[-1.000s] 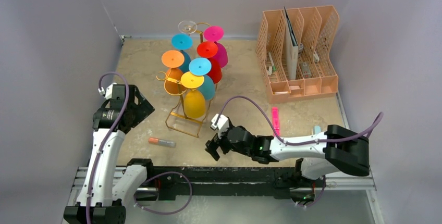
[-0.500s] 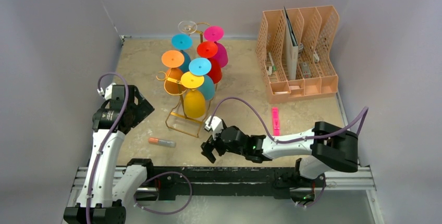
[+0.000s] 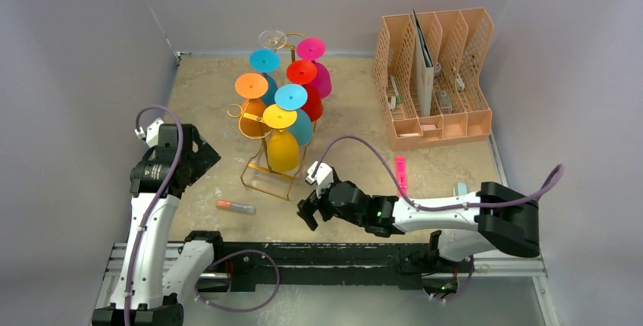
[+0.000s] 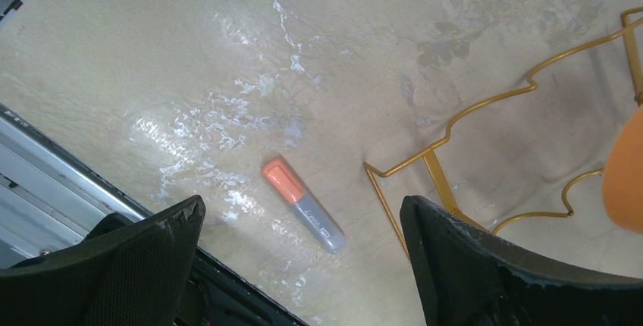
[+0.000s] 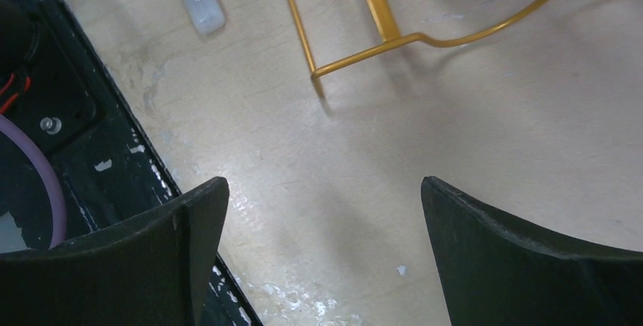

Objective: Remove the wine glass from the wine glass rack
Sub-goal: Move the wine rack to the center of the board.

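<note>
**Item: wine glass** (image 3: 283, 150), yellow. Hangs upside down on the near side of the wine glass rack (image 4: 438, 186), with its round foot on top and its bowl below. It is the front piece of a close cluster of coloured glasses, with a teal one just beside it.

**Location:** middle of the worktop (image 3: 205, 91), beyond both arms.

**Handling (judged):**
- Opaque and brightly coloured, so probably plastic: light, stiff and smooth-walled, likely slippery.
- The stem is thin and the bowl is the widest part.
- Best hold looks to be across the bowl, or on the stem just under the foot.
- Draw it outward along the wire arm before lowering.
- The wire rack looks light and may drag or tip, and neighbouring glasses may be knocked.

**Left gripper** (image 4: 302, 206): jaws released and wide, holding nothing, over an orange-capped marker (image 3: 235, 207) beside the rack's base.

**Right gripper** (image 5: 324, 183): jaws released, holding nothing, low over the worktop near the base's front corner.

**Also present:** peach file organiser (image 3: 432, 76), far right.
</note>
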You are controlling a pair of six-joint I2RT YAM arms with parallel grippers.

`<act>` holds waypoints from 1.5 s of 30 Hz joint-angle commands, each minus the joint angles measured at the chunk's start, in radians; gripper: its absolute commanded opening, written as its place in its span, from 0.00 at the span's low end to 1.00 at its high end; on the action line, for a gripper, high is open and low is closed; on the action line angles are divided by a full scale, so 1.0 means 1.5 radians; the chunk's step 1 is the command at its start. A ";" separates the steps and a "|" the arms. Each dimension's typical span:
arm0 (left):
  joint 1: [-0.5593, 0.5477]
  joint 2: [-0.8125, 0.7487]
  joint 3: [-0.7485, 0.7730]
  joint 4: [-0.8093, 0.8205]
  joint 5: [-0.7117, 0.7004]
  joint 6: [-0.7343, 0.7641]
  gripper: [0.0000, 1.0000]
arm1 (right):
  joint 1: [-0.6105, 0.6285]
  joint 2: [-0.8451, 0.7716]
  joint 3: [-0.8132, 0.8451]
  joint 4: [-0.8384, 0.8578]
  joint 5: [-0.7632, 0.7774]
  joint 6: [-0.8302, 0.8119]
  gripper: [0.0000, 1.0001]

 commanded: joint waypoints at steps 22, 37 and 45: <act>0.000 -0.022 0.031 -0.025 -0.033 0.003 1.00 | 0.048 0.175 0.113 0.119 -0.123 -0.050 0.98; 0.000 -0.005 0.030 -0.015 -0.028 0.014 1.00 | 0.069 0.323 0.188 0.197 -0.060 -0.115 0.97; 0.000 0.001 0.018 -0.004 -0.017 0.014 1.00 | 0.036 0.370 0.185 0.217 -0.055 -0.107 0.96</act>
